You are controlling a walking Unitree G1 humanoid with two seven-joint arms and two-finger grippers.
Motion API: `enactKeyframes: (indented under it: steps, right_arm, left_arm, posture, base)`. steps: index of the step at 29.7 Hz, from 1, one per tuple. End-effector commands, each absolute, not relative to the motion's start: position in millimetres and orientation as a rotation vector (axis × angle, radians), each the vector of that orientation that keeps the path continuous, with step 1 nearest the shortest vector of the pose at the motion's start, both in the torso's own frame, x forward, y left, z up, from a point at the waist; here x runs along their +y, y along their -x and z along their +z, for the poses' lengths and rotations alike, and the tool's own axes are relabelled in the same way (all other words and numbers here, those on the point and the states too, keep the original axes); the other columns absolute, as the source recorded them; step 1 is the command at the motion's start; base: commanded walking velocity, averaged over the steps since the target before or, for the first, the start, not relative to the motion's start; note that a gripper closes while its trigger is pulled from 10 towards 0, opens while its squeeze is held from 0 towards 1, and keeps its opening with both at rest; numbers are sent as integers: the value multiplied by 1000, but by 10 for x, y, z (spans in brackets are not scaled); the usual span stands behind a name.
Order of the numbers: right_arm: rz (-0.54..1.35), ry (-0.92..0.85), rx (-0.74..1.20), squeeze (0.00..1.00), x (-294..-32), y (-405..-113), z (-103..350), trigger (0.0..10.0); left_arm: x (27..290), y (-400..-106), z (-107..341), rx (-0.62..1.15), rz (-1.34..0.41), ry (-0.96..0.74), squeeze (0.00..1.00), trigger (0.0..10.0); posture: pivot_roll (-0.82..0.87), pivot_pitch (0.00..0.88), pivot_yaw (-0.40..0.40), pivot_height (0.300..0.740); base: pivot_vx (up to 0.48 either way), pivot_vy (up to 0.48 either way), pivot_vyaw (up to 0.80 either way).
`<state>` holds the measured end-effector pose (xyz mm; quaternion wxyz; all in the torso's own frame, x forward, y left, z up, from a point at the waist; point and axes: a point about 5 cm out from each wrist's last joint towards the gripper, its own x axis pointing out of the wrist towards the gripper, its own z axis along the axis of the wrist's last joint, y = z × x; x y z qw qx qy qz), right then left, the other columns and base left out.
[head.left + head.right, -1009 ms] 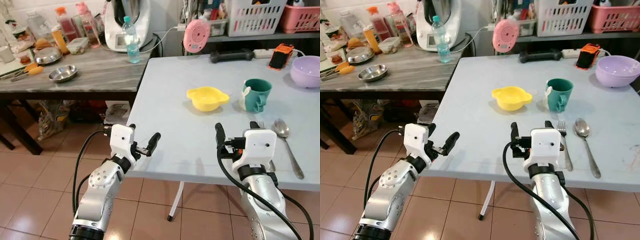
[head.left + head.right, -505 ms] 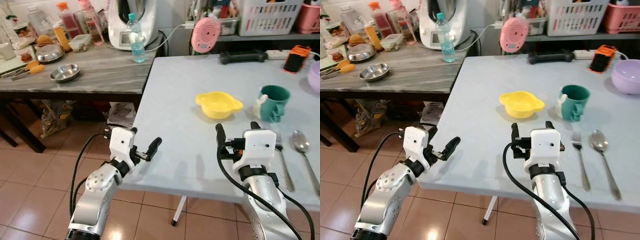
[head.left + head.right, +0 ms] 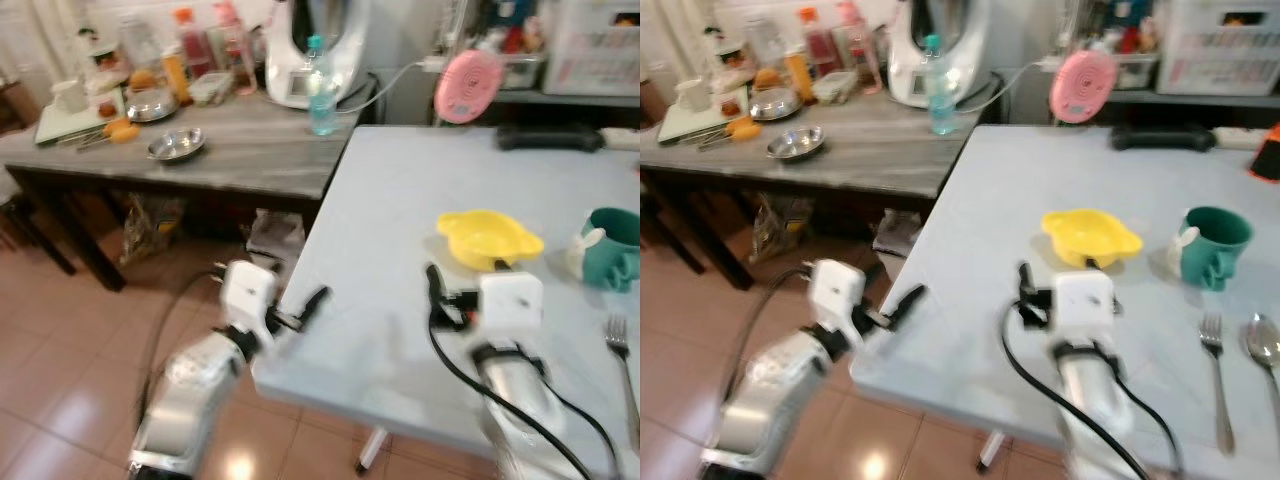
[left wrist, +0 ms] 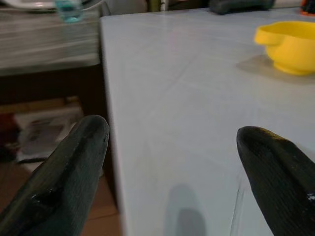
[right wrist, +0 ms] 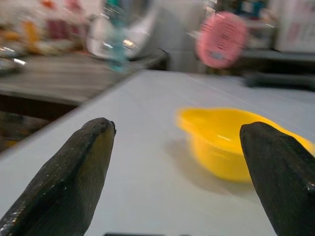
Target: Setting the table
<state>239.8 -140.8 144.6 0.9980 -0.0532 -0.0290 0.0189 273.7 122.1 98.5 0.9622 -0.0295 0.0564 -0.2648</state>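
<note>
Both eye views look forward and down from the robot's head, standing off the near left corner of the grey desk (image 3: 1120, 330), and are blurred. They share the same stretch, from the yellow bowl (image 3: 1090, 236) to the wooden side desk (image 3: 215, 150). The left wrist view sits low at the desk's left edge, close to its surface, facing across it toward the bowl. The right wrist view looks from just above the desk, with the bowl near.

Both head views are smeared with blur. The spoon (image 3: 1267, 345) is cut by the frame edge — the fork is whole in the right eye view. Items on the far wooden counter (image 3: 870, 150) are blurred but recognizable — bottles, a steel bowl, a food mixer.
</note>
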Motion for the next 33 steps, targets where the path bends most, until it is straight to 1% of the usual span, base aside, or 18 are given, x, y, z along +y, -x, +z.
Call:
enactKeyframes:
  steps: [1, 9, 14, 16, 18, 23, 30, 33]
  right_arm:
    - [11, 120, -47, 0, -1481, -2396, 1436, 10000]
    - [6, 136, -21, 0, -1478, -2391, 1394, 10000]
    - [25, 185, -13, 0, -1468, -2421, 1397, 10000]
    - [44, 205, 0, 0, -1455, -2449, 1399, 10000]
    - [61, 240, 12, 0, -1456, -2518, 1426, 10000]
    - [115, 285, 29, 0, -1451, -2632, 1479, 10000]
    - [238, 335, 88, 0, -1390, -2799, 1564, 10000]
    - [230, 372, 124, 0, -1443, -2828, 1597, 10000]
  left_arm:
    - [1088, -2745, 1051, 91, -587, 63, 0, 10000]
    - [1056, -2711, 1032, 110, -624, 53, 0, 10000]
    - [1048, -2673, 1007, 127, -675, 53, 0, 10000]
    - [1029, -2645, 1011, 132, -716, 55, 0, 10000]
    - [992, -2591, 1022, 139, -801, 43, 0, 10000]
    - [967, -2542, 1042, 153, -888, 25, 0, 10000]
    - [1003, -2527, 1039, 171, -935, 5, 0, 10000]
    - [1004, -2514, 1039, 179, -955, 1, 0, 10000]
  posture:
    - [-150, 8, 111, 740]
    - [-147, 15, 111, 740]
    - [-150, 15, 109, 740]
    - [-150, 17, 105, 740]
    - [-150, 21, 102, 740]
    - [-149, 29, 100, 740]
    - [-150, 37, 97, 740]
    - [-148, 38, 91, 740]
  base:
    - [330, 0, 0]
    - [325, 0, 0]
    - [0, 0, 0]
    - [0, 0, 0]
    - [0, 0, 0]
    - [0, 0, 0]
    - [0, 0, 0]
    - [0, 0, 0]
